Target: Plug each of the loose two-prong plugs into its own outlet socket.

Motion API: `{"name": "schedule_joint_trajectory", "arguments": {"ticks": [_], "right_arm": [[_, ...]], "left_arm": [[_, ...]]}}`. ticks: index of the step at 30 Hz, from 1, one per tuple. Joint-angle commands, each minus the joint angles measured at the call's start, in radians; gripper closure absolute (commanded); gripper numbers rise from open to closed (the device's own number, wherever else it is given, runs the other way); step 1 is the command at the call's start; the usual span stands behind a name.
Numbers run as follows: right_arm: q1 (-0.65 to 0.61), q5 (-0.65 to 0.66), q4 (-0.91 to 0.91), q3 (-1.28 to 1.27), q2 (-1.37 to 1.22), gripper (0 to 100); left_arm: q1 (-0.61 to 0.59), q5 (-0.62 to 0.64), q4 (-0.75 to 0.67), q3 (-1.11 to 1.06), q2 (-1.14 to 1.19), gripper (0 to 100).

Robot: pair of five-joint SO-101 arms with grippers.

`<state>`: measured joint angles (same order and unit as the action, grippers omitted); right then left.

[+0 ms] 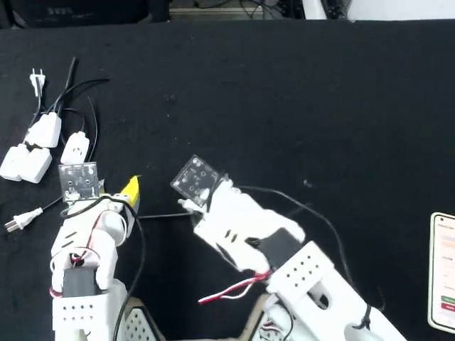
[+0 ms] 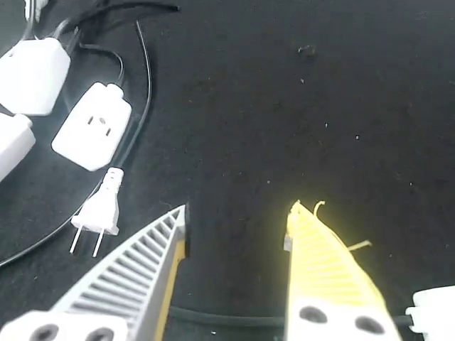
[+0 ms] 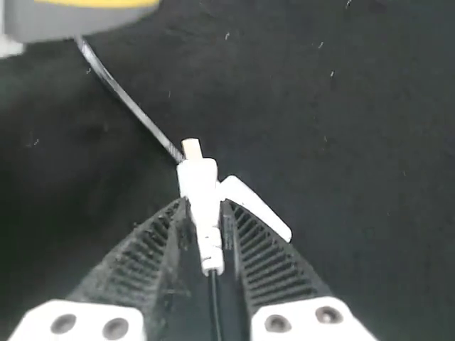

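Observation:
My right gripper (image 3: 205, 207) is shut on a white two-prong plug (image 3: 197, 177); its prongs stick out past the fingertips and its black cable (image 3: 121, 96) trails over the mat. From above, this gripper (image 1: 189, 207) sits mid-table. My left gripper (image 2: 238, 213) is open over bare mat, with one grey finger (image 2: 142, 270) and one yellow finger (image 2: 320, 263). A loose white plug (image 2: 98, 212) lies just beyond the grey finger, beside a white outlet socket (image 2: 92, 126). Further sockets (image 1: 44, 130) cluster at the far left, beyond the left gripper (image 1: 115, 195). Two other loose plugs lie at the left, one (image 1: 35, 78) far and one (image 1: 18, 222) near.
Black cables (image 1: 78, 89) loop around the sockets at the left. A phone (image 1: 442, 270) lies at the right edge. The black mat (image 1: 320, 106) stretches bare to the right and back.

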<state>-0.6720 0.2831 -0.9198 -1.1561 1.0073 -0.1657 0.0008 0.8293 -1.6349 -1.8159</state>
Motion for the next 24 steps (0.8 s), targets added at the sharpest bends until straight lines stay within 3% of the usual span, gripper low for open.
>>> {"name": "schedule_joint_trajectory", "arguments": {"ticks": [1,6,16,24], "right_arm": [[0.025,0.055,-0.143,0.113,0.024,98.8],[0.078,0.101,-0.218,0.182,-0.11,98.8],[0.112,0.112,-0.311,0.308,-0.415,98.8],[0.141,0.112,-0.301,0.315,-0.538,98.8]], "left_arm": [[-0.016,0.012,0.006,0.058,0.014,77],[-0.016,0.008,-0.002,0.134,0.187,77],[-0.016,0.006,-0.135,0.346,0.821,77],[-0.016,0.006,-0.13,0.507,1.178,77]]}}
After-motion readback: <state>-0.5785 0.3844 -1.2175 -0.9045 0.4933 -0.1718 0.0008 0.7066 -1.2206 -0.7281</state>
